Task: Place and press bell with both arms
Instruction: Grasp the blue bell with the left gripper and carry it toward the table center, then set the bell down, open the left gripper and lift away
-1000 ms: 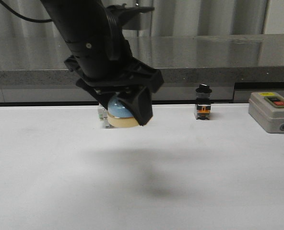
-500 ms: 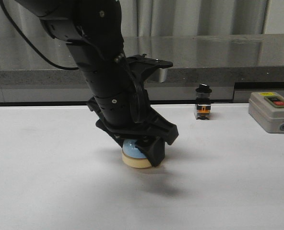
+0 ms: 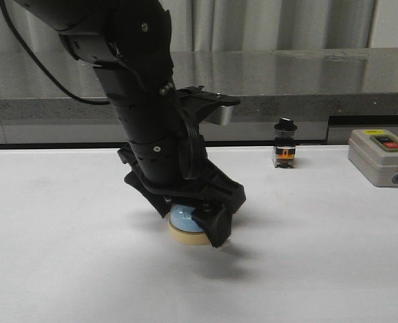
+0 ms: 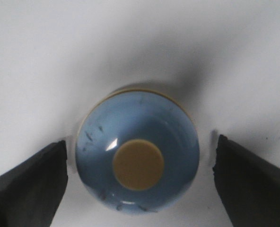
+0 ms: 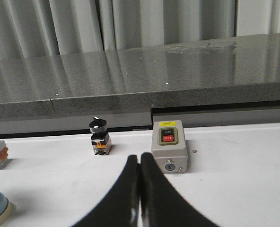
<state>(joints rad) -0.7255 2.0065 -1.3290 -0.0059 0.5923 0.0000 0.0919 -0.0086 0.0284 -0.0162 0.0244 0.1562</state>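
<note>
The left gripper point(image 4: 137, 184) is being held released, fingers point(image 4: 31, 177) apart from the bell point(image 4: 136, 168), which is sitting centre-frame on the table point(image 3: 333, 256), so the button point(image 4: 138, 164) is being left exposed for the clenched right gripper point(image 5: 139, 198).

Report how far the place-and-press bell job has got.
Placing looks done: the bell sits on the white table. In hand: the left tool straddles it with its fingers open and gaps showing on both sides, so it seems released. Left: pressing the cream button, which nothing touches; the right tool is shut and away from the bell.
</note>
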